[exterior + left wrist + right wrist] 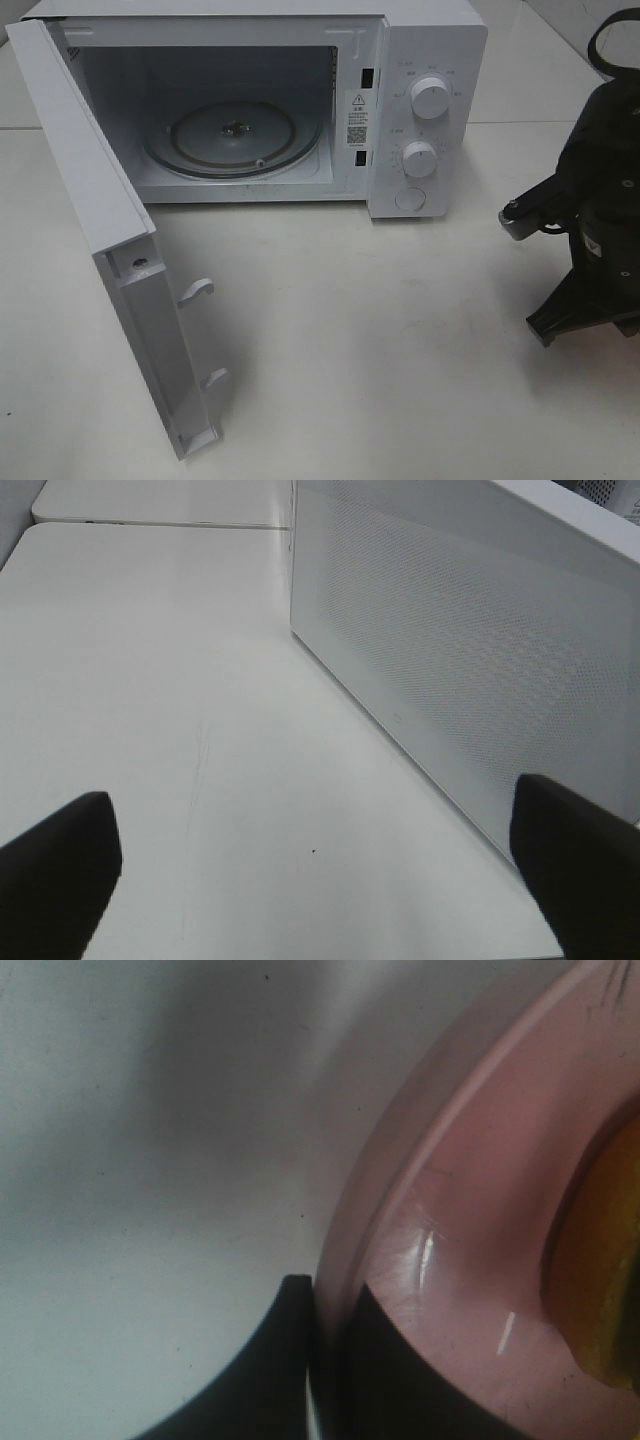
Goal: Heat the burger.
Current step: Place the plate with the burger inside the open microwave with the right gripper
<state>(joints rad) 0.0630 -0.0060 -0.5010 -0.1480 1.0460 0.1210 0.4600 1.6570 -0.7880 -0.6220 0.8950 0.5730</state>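
Note:
In the right wrist view only a golden-brown edge of the burger (610,1260) shows, sitting on a round pink plate (470,1190). My right gripper (325,1360) is shut on the plate's rim, one dark finger outside it and one inside. In the exterior high view the right arm (590,200) is at the right edge, and the plate and burger are out of view there. My left gripper (320,865) is open and empty over bare table, its fingertips (60,870) wide apart beside the outside of the microwave door (470,650).
The white microwave (430,60) stands at the back of the white table (380,330). Its door (110,250) is swung fully open toward the front left. The glass turntable (235,135) inside carries nothing. Two knobs are on its right panel.

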